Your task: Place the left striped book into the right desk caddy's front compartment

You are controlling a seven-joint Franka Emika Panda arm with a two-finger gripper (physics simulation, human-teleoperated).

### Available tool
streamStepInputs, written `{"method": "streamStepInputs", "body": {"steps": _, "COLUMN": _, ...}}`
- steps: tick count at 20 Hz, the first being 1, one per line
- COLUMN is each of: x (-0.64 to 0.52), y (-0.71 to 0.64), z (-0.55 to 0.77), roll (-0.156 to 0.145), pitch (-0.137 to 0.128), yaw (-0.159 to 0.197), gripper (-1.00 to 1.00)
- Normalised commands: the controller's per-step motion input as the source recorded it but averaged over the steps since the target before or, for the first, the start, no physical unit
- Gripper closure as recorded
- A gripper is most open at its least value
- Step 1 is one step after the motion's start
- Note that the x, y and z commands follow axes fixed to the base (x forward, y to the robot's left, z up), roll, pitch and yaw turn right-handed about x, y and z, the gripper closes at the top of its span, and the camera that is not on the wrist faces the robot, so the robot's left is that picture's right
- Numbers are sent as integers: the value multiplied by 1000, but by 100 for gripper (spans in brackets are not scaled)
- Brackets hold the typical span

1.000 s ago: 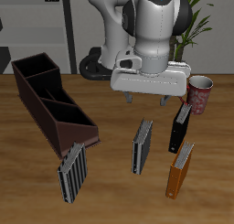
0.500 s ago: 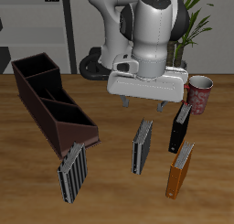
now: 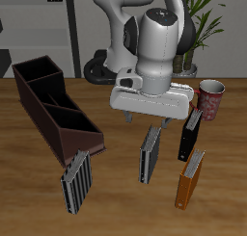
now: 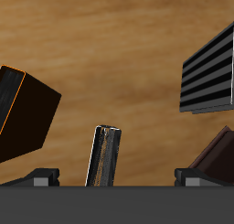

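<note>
End effector hangs over the worktop, fingers apart, nothing between them. It sits directly above the left striped book, not yet touching it.

- Book stands on edge, thin side up, near the middle of the worktop. The wrist view shows that slim top edge between my two fingertips, with a gap on each side. I judge the opening is set wide so that both fingers can pass the covers on the way down.
- Standing on edge helps me: only the thin dimension has to be pinched, from above.
- Neighbours: a bolder black-and-white striped book stands nearer the front edge, close to the caddy's end. A black book and an orange book stand on the other side. All are apart from my target, so I see room for the fingers.
- Right desk caddy lies at an angle, one end toward the back and one toward the front. Open top, dividers visible. I take the compartment at the nearer end to be the goal; it looks empty.
- Pink mug is behind the black book, out of the way.

Step in hand, as I judge it: line up, go down, grip. Task barely begun. Risk: a finger catching a cover and tipping the book.
</note>
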Motion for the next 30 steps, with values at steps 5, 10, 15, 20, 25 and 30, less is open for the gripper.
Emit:
{"method": "streamStepInputs", "body": {"steps": 5, "x": 36, "y": -32, "z": -187, "roll": -6, "pitch": 14, "yaw": -7, "gripper": -100}}
{"method": "streamStepInputs", "body": {"steps": 10, "x": 76, "y": -93, "z": -274, "roll": -19, "pitch": 29, "yaw": -28, "gripper": -100}}
{"method": "streamStepInputs", "body": {"steps": 15, "x": 42, "y": 46, "z": -316, "roll": -4, "pitch": 35, "yaw": -15, "gripper": -100}}
{"method": "streamStepInputs", "body": {"steps": 20, "x": 45, "y": 119, "z": -307, "roll": 25, "pitch": 33, "yaw": 1, "gripper": -100}}
{"method": "streamStepInputs", "body": {"steps": 25, "x": 25, "y": -6, "z": -287, "roll": -4, "pitch": 43, "yaw": -23, "gripper": 100}}
{"method": "streamStepInputs", "body": {"steps": 30, "x": -33, "y": -91, "z": 42, "roll": -7, "pitch": -7, "yaw": -6, "gripper": 100}}
